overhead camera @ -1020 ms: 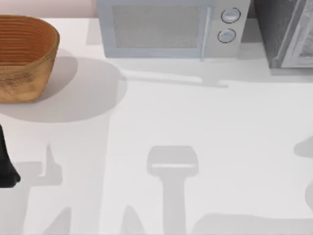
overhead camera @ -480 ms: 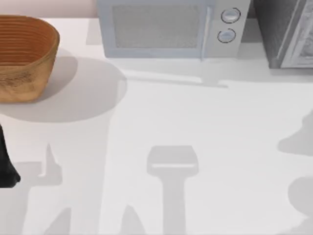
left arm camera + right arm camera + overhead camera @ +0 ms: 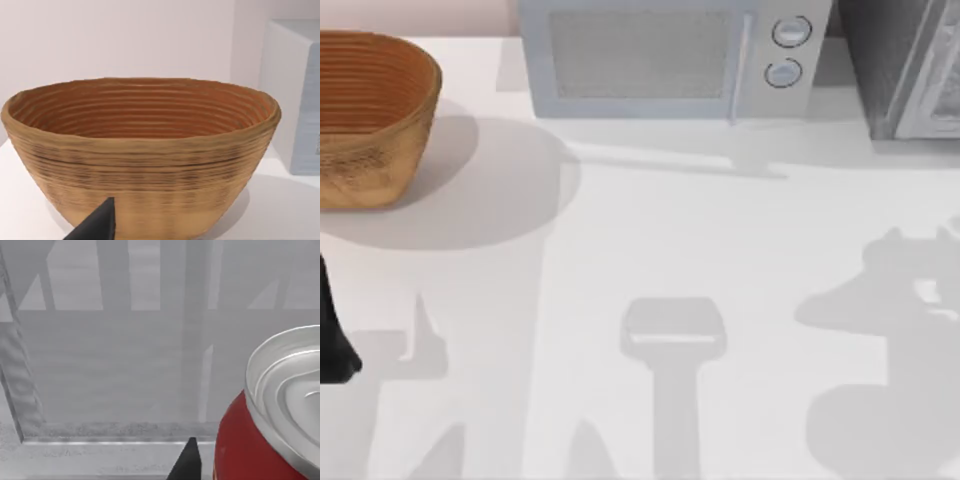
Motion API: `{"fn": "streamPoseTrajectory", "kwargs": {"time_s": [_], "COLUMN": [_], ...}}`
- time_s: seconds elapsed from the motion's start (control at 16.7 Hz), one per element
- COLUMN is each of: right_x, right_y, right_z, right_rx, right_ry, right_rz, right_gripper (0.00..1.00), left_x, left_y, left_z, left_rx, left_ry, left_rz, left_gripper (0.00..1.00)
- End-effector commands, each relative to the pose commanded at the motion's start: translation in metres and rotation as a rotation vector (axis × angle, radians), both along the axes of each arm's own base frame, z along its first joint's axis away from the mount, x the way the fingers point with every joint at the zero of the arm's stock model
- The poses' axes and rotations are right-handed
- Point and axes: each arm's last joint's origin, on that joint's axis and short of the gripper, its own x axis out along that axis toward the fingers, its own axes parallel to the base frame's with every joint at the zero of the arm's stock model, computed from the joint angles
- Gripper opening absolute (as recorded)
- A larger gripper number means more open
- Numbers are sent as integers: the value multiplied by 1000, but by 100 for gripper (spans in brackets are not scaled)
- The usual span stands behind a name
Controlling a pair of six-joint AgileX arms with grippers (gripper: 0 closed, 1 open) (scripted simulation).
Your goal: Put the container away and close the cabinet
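Note:
The container is a red can [image 3: 240, 440] with a silver top, close up in the right wrist view. My right gripper [image 3: 235, 465] is shut on it, with one dark fingertip [image 3: 189, 461] showing beside the can. Behind the can lies the grey inside of the cabinet [image 3: 115, 365] with its front ledge below. From above, the cabinet [image 3: 905, 65] stands at the table's far right corner, with its pale door [image 3: 940, 90] swung open.
A woven brown basket [image 3: 370, 110] sits at the far left, and my parked left arm [image 3: 332, 340] faces it [image 3: 140, 150] from the left edge. A pale microwave [image 3: 670, 55] stands at the back middle. A large arm shadow [image 3: 880, 370] falls on the right of the table.
The shadow on the right of the table has grown and spread leftward over the second. The left arm, basket and microwave have stayed put.

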Motion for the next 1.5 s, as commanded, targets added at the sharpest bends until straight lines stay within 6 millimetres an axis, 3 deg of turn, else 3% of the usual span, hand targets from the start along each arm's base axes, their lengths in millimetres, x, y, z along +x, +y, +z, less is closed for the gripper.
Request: {"fn": "streamPoseTrajectory", "kwargs": {"time_s": [0.18,0.54,0.84,1.14,1.5], "right_x": [-4,-5,-12,-30,-61], "right_y": [2,2,7,20,39], "right_z": [15,14,19,29,41], "right_rx": [4,3,-181,-632,-1497], "right_ry": [-9,-6,-8,-16,-28], "right_rz": [-1,-1,41,134,282], "right_gripper": [0,0,0,0,0], "left_x": [0,0,0,0,0], "left_y": [0,0,0,0,0], "left_z": [0,0,0,0,0], "left_rx": [0,0,0,0,0], "left_ry": [0,0,0,0,0], "left_rz": [0,0,0,0,0], "left_gripper": [100,100,100,100,100]}}
